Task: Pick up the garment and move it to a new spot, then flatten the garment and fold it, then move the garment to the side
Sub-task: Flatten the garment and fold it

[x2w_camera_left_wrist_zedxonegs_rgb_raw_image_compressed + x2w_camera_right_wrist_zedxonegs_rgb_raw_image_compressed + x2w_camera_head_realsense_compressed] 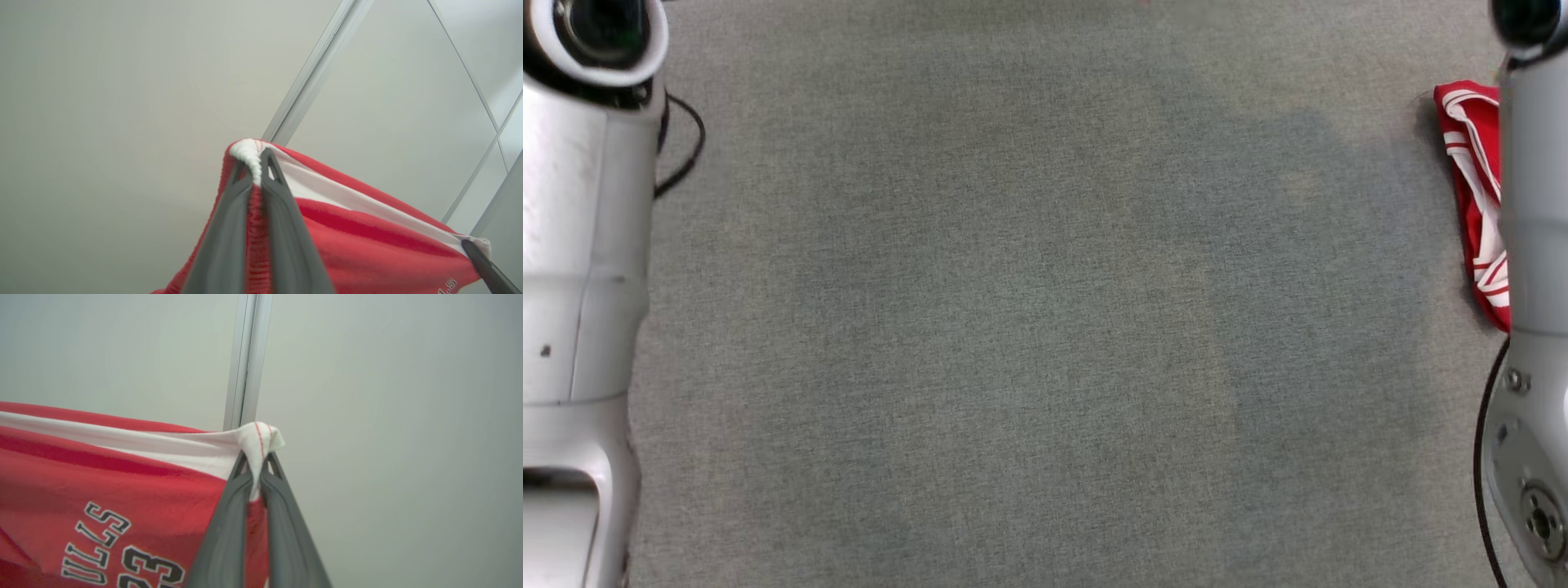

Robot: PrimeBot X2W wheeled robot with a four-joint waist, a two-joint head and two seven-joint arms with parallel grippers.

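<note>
Head view: a red-and-white basketball jersey (1470, 188) shows as a bunched strip at the right edge of the grey fabric-covered table (1045, 327), tucked against the pale right forearm (1535, 204). The left forearm (580, 245) and a black cable (686, 147) line the opposite edge, well apart from the cloth.

Left wrist view: the left gripper (255, 163) is pinched tight on a white-trimmed corner of a second garment, red shorts, which stretches taut to the far corner, where the right gripper (470, 247) meets it. A pale wall panel (122, 102) and a metal strip (314, 69) stand behind.

Right wrist view: the right gripper's jaws are clamped on the other white corner. Here the shorts' print is readable, with the letters "ULLS" and the number 23 (151, 571).
</note>
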